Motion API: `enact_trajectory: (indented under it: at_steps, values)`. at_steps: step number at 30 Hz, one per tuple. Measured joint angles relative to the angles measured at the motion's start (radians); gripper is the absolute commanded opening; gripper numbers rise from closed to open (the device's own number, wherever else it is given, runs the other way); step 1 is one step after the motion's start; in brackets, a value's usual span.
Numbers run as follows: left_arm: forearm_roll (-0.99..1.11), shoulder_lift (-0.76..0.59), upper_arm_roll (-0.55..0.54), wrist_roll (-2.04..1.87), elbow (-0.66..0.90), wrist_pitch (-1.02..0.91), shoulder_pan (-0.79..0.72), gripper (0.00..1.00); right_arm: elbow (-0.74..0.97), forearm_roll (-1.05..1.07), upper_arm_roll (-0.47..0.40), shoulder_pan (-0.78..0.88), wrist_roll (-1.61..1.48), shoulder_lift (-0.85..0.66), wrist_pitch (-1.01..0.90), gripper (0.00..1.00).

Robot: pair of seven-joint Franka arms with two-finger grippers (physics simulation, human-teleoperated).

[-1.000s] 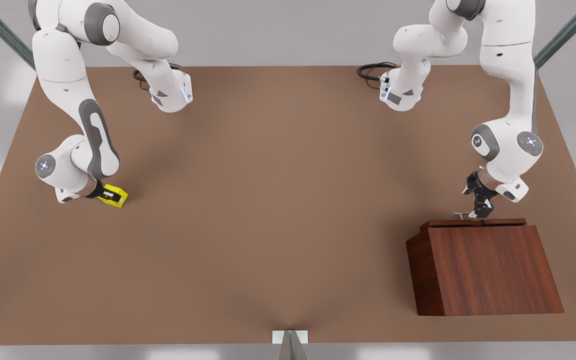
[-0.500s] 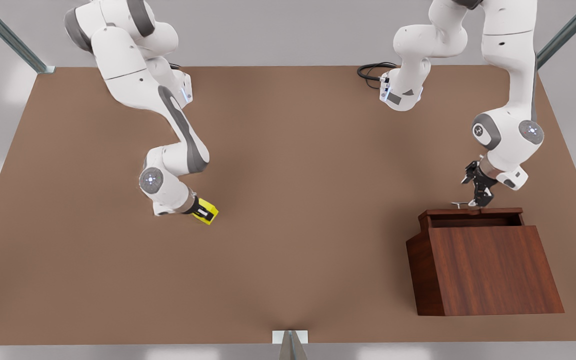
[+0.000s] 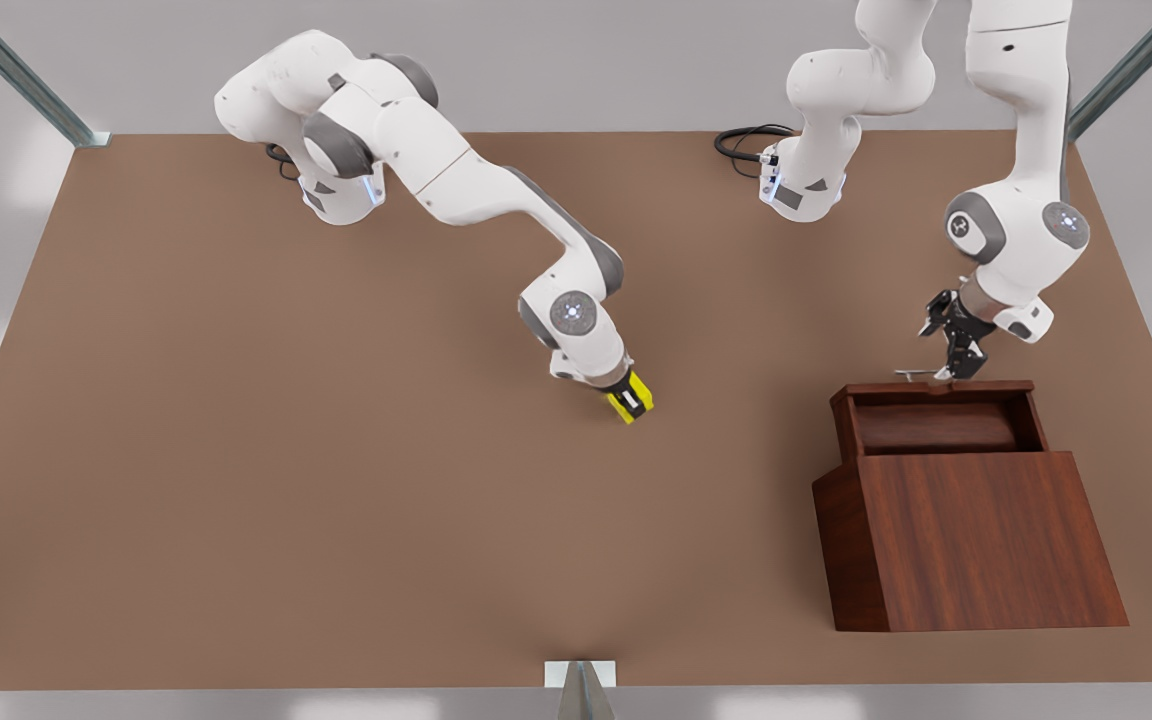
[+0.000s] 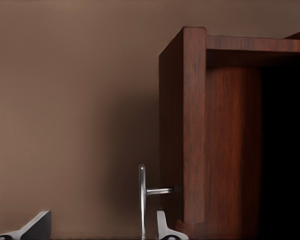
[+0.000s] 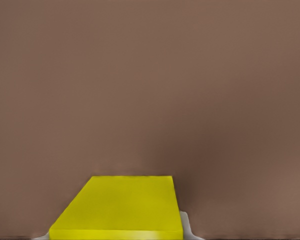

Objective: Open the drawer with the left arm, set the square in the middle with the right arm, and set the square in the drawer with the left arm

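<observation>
— Since a second ago, what is changing?

— Two things. Right gripper (image 3: 630, 397) is carrying the square (image 3: 633, 400) from the front view's left side of the desk (image 3: 236, 500) in toward the middle (image 3: 576, 480); it is now sitting close to the center of the brown surface. Meanwhile the drawer (image 3: 939, 418), nearly flush with the cabinet (image 3: 976, 540) before, is standing pulled out, with its dark hollow showing.

— How are the right jaws doing?

— They are clenching the yellow cube between them. In the right wrist view the square (image 5: 121, 206) is lying low in the frame with a pale fingertip (image 5: 186, 226) pressing against one side. Whether the cube is touching the desk or hanging just above it, I cannot tell.

— And the left arm?

— Left gripper (image 3: 954, 368) is hanging at the drawer's far edge, on the front view's right, its black fingers pointing down at the slim silver handle (image 3: 918, 374). In the left wrist view the handle (image 4: 142, 200) is running between the two light fingertips (image 4: 166, 229), one just beside the bar and the other well apart from it. So whether those jaws are gripping the bar or standing loose around it, I cannot tell.

— Where is the square relative to the drawer?

— Well apart, toward the front view's left of the cabinet.
</observation>
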Motion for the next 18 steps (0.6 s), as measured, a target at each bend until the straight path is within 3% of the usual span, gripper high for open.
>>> enact_trajectory:
  at_steps: [2,4,6,7,10,14,18]
  values:
    - [0.002,-0.061,0.002,0.016,0.014,-0.051,-0.006,1.0,-0.004,-0.002,0.0,0.002,0.005,0.015,0.0,0.68]
    - [0.015,-0.084,0.002,0.058,0.125,-0.197,-0.023,1.0,-0.003,-0.002,0.0,0.017,0.006,0.027,0.003,0.69]
    - [0.041,-0.04,0.002,0.281,0.268,-0.331,-0.058,1.0,-0.004,-0.001,0.002,0.031,0.001,0.027,0.004,0.98]
    - [0.049,-0.001,0.0,0.392,0.336,-0.367,-0.067,1.0,-0.006,-0.003,0.002,0.031,-0.008,0.03,0.023,1.0]
    - [0.065,0.094,0.003,0.663,0.526,-0.501,-0.092,1.0,-0.015,-0.126,0.005,0.032,-0.026,0.03,0.023,1.0]
    - [0.071,0.2,0.067,1.012,0.777,-0.74,-0.243,1.0,-0.028,-0.123,0.006,0.032,-0.024,0.005,0.023,1.0]
    - [0.069,0.282,0.028,1.113,0.935,-0.854,-0.305,1.0,-0.089,-0.113,0.009,-0.023,-0.021,-0.164,-0.003,1.0]
